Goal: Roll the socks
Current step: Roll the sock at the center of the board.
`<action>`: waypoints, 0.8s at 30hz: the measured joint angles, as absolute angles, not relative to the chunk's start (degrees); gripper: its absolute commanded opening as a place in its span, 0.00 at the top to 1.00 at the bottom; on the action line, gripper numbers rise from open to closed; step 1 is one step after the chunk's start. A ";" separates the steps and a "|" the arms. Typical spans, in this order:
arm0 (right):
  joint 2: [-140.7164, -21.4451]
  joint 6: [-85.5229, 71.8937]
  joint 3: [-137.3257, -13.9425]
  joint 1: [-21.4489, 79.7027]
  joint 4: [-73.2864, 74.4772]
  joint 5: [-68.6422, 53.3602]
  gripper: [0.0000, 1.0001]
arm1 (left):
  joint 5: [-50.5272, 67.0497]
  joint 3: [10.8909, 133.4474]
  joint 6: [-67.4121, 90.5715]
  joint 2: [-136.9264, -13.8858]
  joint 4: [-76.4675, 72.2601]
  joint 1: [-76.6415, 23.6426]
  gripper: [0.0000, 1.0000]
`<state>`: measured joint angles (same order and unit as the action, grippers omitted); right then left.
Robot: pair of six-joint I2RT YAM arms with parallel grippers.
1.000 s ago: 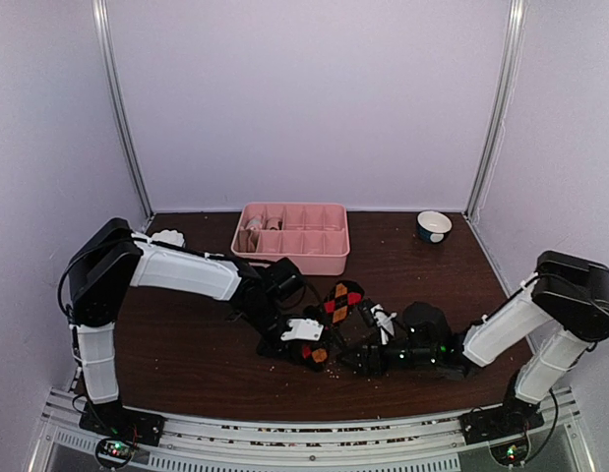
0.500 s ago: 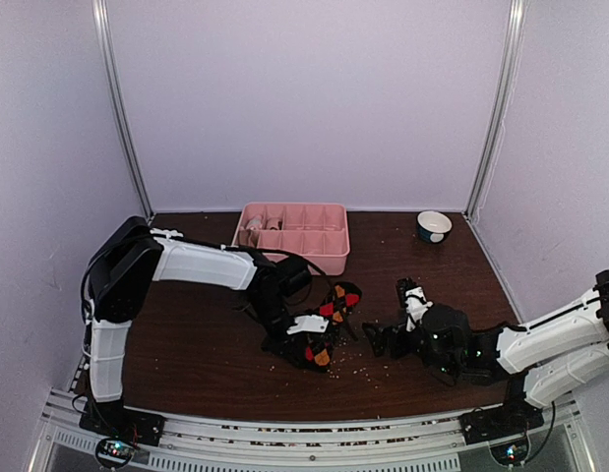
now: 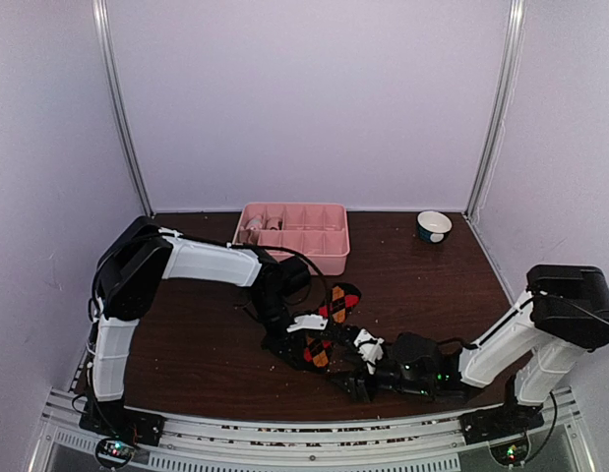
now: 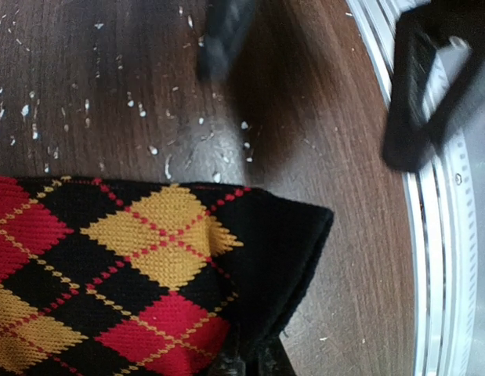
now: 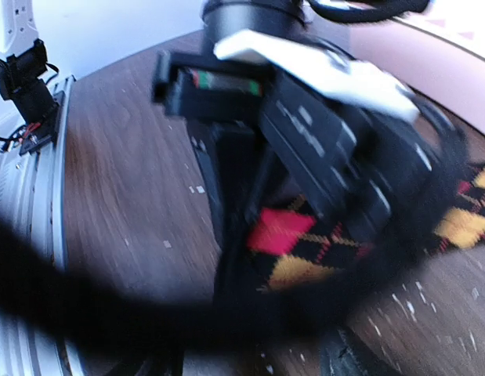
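Observation:
A black sock (image 3: 324, 346) with red and yellow diamonds lies on the dark table, its far end (image 3: 343, 298) towards the tray. In the left wrist view the sock (image 4: 148, 266) fills the lower left, folded double at its black edge. My left gripper (image 3: 290, 342) (image 4: 250, 366) is shut on that folded edge. My right gripper (image 3: 355, 372) sits low on the table just right of the sock, and its two dark fingers (image 4: 225, 35) stand apart over bare wood. The right wrist view is blurred and shows the sock (image 5: 305, 251) under the left gripper (image 5: 305, 117).
A pink compartment tray (image 3: 289, 264) stands at the back centre with pale rolled items (image 3: 257, 224) in its left cells. A small bowl (image 3: 434, 226) sits back right. Pale lint specks (image 4: 148, 117) dot the wood. The metal rail (image 4: 438, 258) runs along the near edge.
My right arm drew back to the right with its jaws wide, then swung left and low again to the sock's near end. My left gripper kept its hold and barely moved.

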<state>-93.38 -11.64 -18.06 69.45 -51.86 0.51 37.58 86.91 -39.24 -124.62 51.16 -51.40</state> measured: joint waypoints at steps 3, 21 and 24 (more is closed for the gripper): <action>-96.60 -10.57 -22.13 69.69 -52.90 -1.50 0.45 | 37.58 86.91 -39.24 -124.62 51.20 -51.40 0.97; -95.20 -11.22 -12.49 71.29 -64.55 4.27 0.40 | 38.68 86.74 -39.31 -124.75 52.51 -50.19 0.96; -94.17 -12.97 -9.58 71.48 -67.96 6.37 0.42 | 39.38 86.48 -39.29 -124.75 52.58 -49.74 0.96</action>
<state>-94.17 -12.97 -9.58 71.48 -67.96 6.37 39.38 86.48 -39.29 -124.75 52.58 -49.74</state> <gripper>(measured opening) 0.597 0.039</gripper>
